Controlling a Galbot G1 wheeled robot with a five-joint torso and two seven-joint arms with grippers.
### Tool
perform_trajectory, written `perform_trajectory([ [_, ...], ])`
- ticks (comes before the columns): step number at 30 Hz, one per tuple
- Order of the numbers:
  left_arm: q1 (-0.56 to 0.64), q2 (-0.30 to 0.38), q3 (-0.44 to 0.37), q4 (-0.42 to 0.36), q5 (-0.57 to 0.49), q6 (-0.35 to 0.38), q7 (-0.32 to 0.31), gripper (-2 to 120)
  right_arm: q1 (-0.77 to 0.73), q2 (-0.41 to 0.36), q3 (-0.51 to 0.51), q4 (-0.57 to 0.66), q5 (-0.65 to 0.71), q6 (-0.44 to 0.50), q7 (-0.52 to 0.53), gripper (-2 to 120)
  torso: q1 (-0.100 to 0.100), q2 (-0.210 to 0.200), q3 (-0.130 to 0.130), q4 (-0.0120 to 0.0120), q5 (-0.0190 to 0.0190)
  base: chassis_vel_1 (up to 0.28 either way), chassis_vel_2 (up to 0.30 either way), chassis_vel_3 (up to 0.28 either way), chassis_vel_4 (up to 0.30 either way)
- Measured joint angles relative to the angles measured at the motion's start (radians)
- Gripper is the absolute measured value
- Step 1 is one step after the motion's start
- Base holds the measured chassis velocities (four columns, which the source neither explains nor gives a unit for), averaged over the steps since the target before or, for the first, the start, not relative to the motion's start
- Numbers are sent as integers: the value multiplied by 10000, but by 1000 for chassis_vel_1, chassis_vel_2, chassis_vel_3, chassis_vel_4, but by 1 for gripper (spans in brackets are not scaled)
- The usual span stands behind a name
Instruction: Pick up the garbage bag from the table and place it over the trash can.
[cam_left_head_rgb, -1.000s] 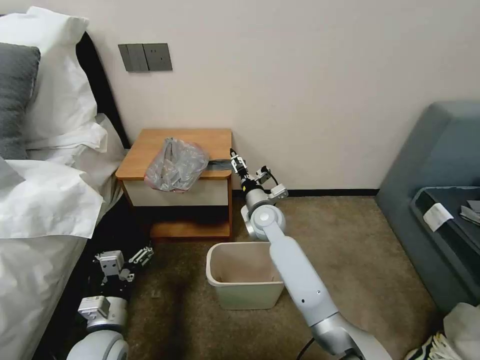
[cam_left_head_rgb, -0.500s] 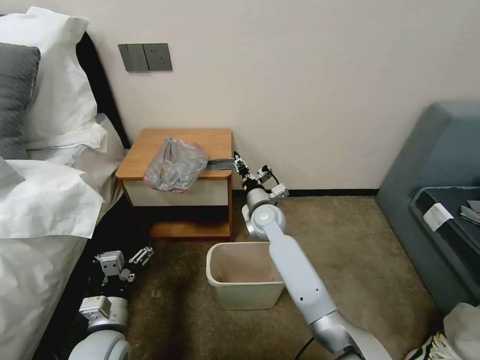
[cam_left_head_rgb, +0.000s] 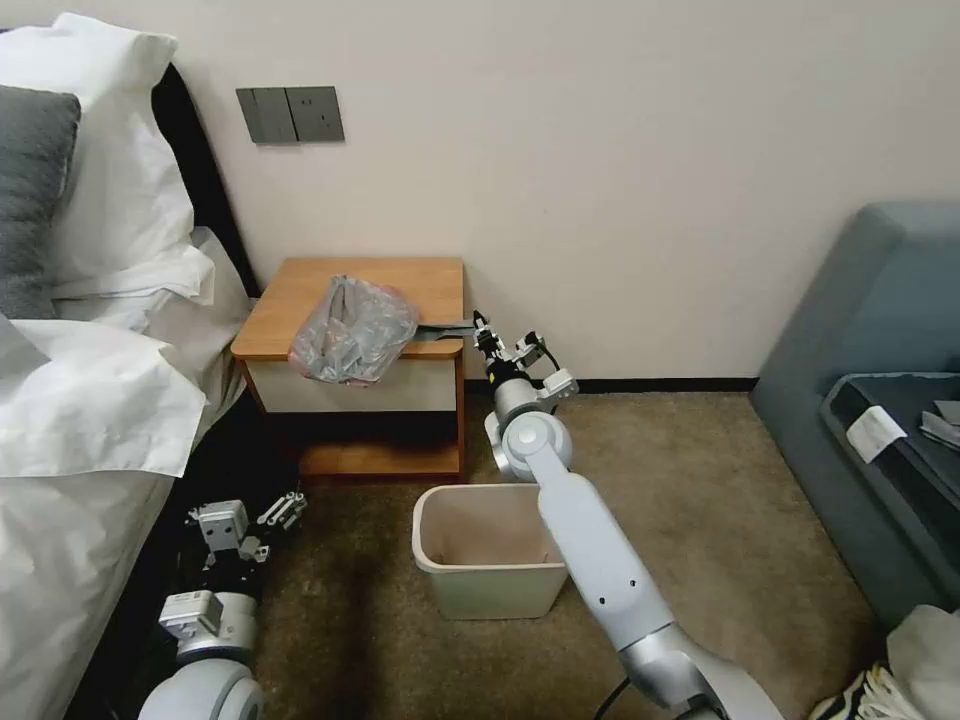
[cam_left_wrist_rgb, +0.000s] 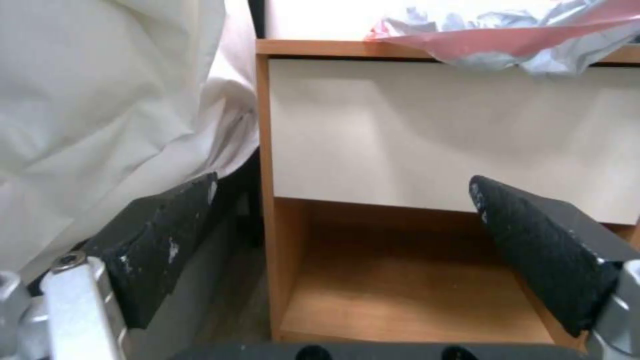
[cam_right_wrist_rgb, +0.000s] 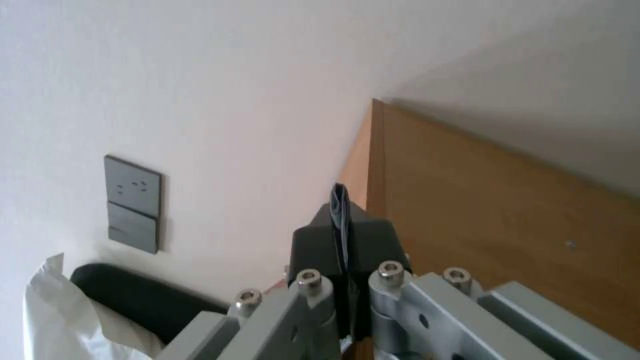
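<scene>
right jaws (cam_left_head_rgb: 478, 325) pinch one thin corner of the bag (cam_left_head_rgb: 352, 330) on the surface (cam_left_head_rgb: 300, 290); it could slip or tear. left jaws (cam_left_head_rgb: 285, 508) wait wide open, low by the bed.

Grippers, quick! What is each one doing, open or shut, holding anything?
Left gripper: open, holding nothing, low beside the table.
Right gripper: shut on a corner of the garbage bag.

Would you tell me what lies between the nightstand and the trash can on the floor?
Bare brown carpet in the head view; nothing stands between the table and the trash can.
</scene>
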Motion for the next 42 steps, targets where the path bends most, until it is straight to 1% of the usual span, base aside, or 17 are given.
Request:
perform_trajectory([
  [2, -6, -3, -5, 10, 4, 0, -33, 98, -45, -1, -9, 103, -1, 27, 59, 0, 0, 0, 0, 0, 0, 0, 0, 0, 0],
  [6, -59, -5, -36, 26, -3, 5, -101, 98, -347, -6, -122, 815, 58, 71, 331, 0, 0, 0, 0, 0, 1, 0, 0, 0, 0],
  [7, -127, -12, -45, 62, -21, 8, -135, 98, -518, -71, -228, 1283, 128, 71, 510, 0, 0, 0, 0, 3, 1, 0, 0, 0, 0],
  [8, -127, -12, -45, 62, -21, 8, -135, 98, -518, -71, -228, 1283, 128, 71, 510, 0, 0, 0, 0, 3, 1, 0, 0, 0, 0],
  [10, -255, -46, -41, 139, -62, 13, -192, 98, -926, -320, -477, 2292, 227, 97, 899, 0, -1, 1, -1, 0, 1, 0, 0, 0, 0],
  [11, -255, -46, -41, 139, -62, 13, -192, 98, -926, -320, -477, 2292, 227, 97, 899, 0, -1, 1, -1, 0, 1, 0, 0, 0, 0],
  [15, -339, -128, -7, 197, -196, 13, -217, 98, -1837, -836, -808, 3935, 155, 62, 1777, 0, -1, 1, -1, 1, 0, 0, 0, 0, 0],
  [16, -339, -128, -7, 197, -196, 13, -217, 98, -1837, -836, -808, 3935, 155, 62, 1777, 0, -1, 1, -1, 1, 0, 0, 0, 0, 0],
  [19, -345, -122, -18, 225, -254, -3, -228, 98, -2292, -1084, -831, 4572, 84, -122, 2204, 0, -1, 1, -1, 0, 0, 0, 0, 0, 0],
  [21, -378, -73, -43, 259, -333, -12, -254, 98, -2911, -1409, -841, 5403, -98, -499, 2782, 0, -1, 1, -2, -3, 2, 0, 0, 0, 0],
  [23, -437, -60, -38, 288, -405, -15, -274, 98, -3732, -1829, -854, 6425, -421, -1109, 3673, 0, -1, 2, -2, 1, 0, 0, 0, 0, 0],
  [25, -444, -63, -29, 293, -413, -15, -279, 98, -4000, -1972, -869, 6667, -585, -1296, 3876, 0, -1, 2, -2, 0, 4, 0, 0, 0, 0],
  [27, -461, -72, 22, 318, -429, -14, -281, 98, -5050, -2494, -842, 7389, -1159, -2112, 4485, 0, -1, 2, -2, -2, 0, 0, 0, 0, 0],
  [28, -461, -72, 22, 318, -429, -14, -281, 98, -5050, -2494, -842, 7389, -1159, -2112, 4485, 0, -1, 2, -2, -2, 0, 0, 0, 0, 0],
  [30, -476, -71, 58, 367, -439, -12, -291, 98, -5909, -2897, -825, 7710, -1723, -2407, 4798, 0, -1, 2, -2, -3, 1, 0, 0, 0, 0],
  [34, -505, -68, 134, 403, -441, -6, -300, 98, -6517, -3146, -711, 7814, -2249, -2435, 4859, 0, -1, 2, -2, -1, 0, 0, 0, 0, 0],
  [42, -510, -72, 193, 370, -430, 6, -302, 98, -6755, -3173, -721, 7743, -2910, -2353, 4915, 0, -1, 2, -1, 0, 1, 0, 0, 0, 0],
])
